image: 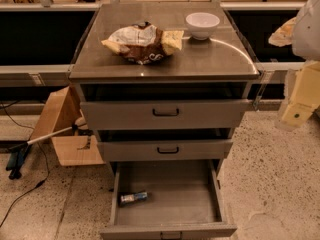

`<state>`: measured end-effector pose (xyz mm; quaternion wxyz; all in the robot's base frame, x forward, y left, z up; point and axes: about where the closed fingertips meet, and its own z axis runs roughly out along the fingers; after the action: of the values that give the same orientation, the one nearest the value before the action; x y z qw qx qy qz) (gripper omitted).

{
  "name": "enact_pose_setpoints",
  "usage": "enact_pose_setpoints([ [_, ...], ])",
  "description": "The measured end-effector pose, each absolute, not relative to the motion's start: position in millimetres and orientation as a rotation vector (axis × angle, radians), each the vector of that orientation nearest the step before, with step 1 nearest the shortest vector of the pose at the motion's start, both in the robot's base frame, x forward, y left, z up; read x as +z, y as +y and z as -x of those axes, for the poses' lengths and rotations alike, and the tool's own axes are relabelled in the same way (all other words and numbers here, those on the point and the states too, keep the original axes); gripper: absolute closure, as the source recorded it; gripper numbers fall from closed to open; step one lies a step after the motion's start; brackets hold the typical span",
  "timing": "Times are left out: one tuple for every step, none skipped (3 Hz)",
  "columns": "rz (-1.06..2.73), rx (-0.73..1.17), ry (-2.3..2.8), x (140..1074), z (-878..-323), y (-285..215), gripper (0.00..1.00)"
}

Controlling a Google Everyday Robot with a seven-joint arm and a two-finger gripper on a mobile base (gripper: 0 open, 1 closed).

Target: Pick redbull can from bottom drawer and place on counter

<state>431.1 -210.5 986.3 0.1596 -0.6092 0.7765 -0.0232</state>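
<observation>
The redbull can (133,198) lies on its side at the front left of the bottom drawer (170,231), which is pulled fully open. Above the two other drawers is the counter (165,68), a glossy grey steel top. My gripper (299,98) hangs at the right edge of the view, beside the cabinet and well above the counter's height. It is well apart from the can and holds nothing that shows.
A crumpled snack bag (142,43) and a white bowl (202,25) sit near the counter's middle. The top drawer (165,113) and middle drawer (165,149) stand slightly ajar. An open cardboard box (65,129) and cables lie on the floor at left.
</observation>
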Motion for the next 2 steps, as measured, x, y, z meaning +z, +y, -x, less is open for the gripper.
enact_pose_setpoints([
  [1.757, 0.013, 2.188, 1002, -420, -203, 0.0],
  [1.788, 0.123, 2.114, 1022, -410, -189, 0.0],
])
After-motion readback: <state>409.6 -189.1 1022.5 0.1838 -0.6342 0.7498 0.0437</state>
